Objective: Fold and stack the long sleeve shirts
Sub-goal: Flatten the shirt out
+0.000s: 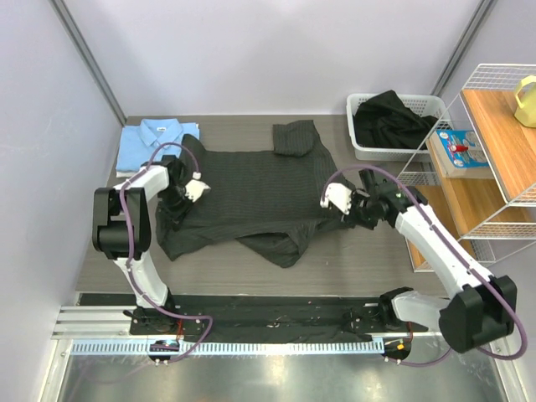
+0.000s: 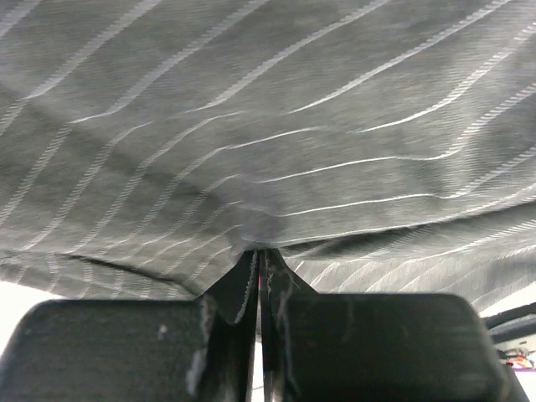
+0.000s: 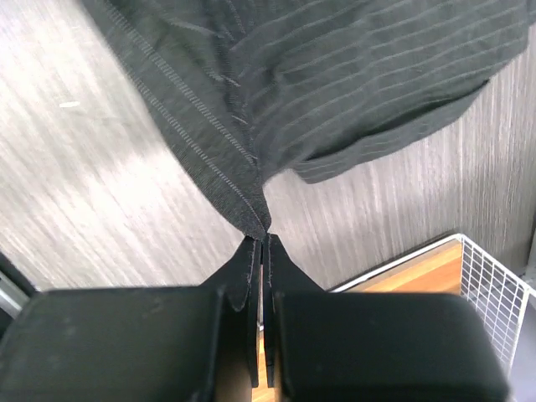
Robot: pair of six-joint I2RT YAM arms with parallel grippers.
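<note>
A black pinstriped long sleeve shirt (image 1: 251, 188) lies spread across the table's middle. My left gripper (image 1: 194, 189) is shut on its cloth near the left side; in the left wrist view the striped fabric (image 2: 268, 134) fills the frame and bunches at the gripper (image 2: 260, 251). My right gripper (image 1: 333, 199) is shut on the shirt's right edge. In the right wrist view a pinched corner of the fabric (image 3: 251, 201) meets the gripper (image 3: 266, 237). A folded light blue long sleeve shirt (image 1: 151, 141) lies at the back left.
A white basket (image 1: 423, 105) at the back right holds a dark garment (image 1: 389, 117). A wire shelf rack (image 1: 494, 159) with wooden boards stands at the right, close to the right arm. A yellow thing (image 1: 526, 100) sits on its top shelf.
</note>
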